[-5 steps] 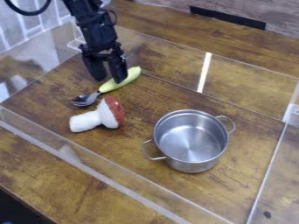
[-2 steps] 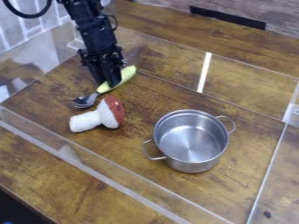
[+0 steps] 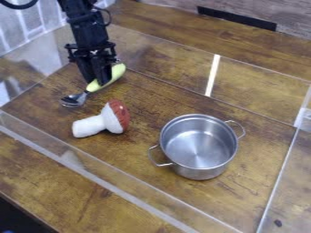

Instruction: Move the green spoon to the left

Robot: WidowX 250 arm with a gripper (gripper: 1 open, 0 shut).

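While pointing steeply down, claw (image 3: 95,77) clamps green spoon (image 3: 87,88).

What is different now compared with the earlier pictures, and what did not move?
The gripper closed on the green spoon's handle and carried it to the left in the picture; the spoon's silver bowl, which lay close to the mushroom toy, is now further left and apart from it. The mushroom toy and the metal pot stayed in their places on the wooden table.

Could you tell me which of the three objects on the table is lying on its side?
The red-capped white mushroom toy; the small steel pot stands upright, and the green-handled spoon lies flat.
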